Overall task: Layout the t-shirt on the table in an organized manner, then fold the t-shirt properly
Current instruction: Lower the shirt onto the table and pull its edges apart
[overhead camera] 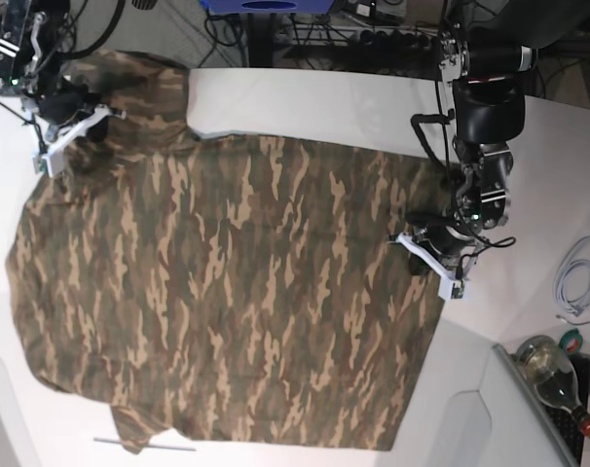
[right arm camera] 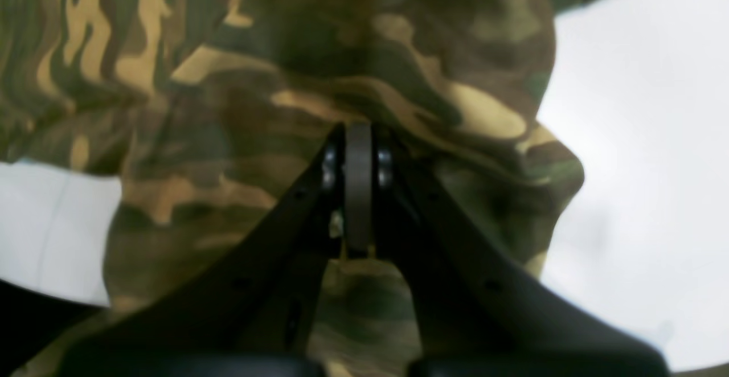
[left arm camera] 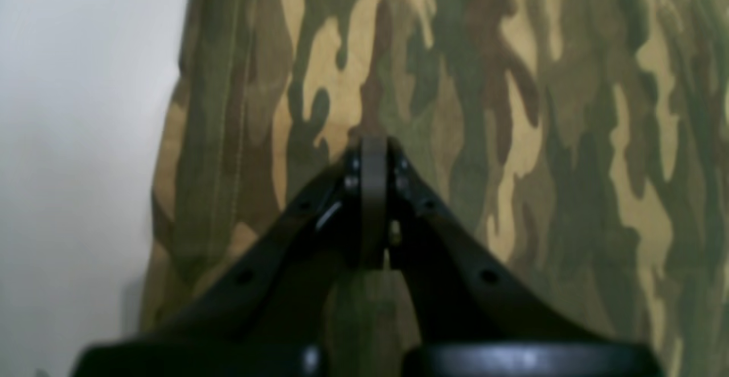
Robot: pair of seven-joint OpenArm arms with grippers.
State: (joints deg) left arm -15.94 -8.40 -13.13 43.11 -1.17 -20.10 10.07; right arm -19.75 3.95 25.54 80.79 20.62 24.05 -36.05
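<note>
Closed jaws on the left gripper [left arm camera: 373, 195] met over the t-shirt [left arm camera: 342, 81] near its edge; no pinched cloth was clear. The right wrist view showed closed jaws over rumpled cloth, grip uncertain. In the base view, the shirt covered the table [overhead camera: 319, 107]'s centre, bunched toward eleven o'clock; smoothing outward with low, even tension seemed best.

Black arms [overhead camera: 482, 107] with silvery screws and thin dark cables [overhead camera: 98, 29]; pale metal pieces near the ends; black, tapered fingers [left arm camera: 373, 206].
</note>
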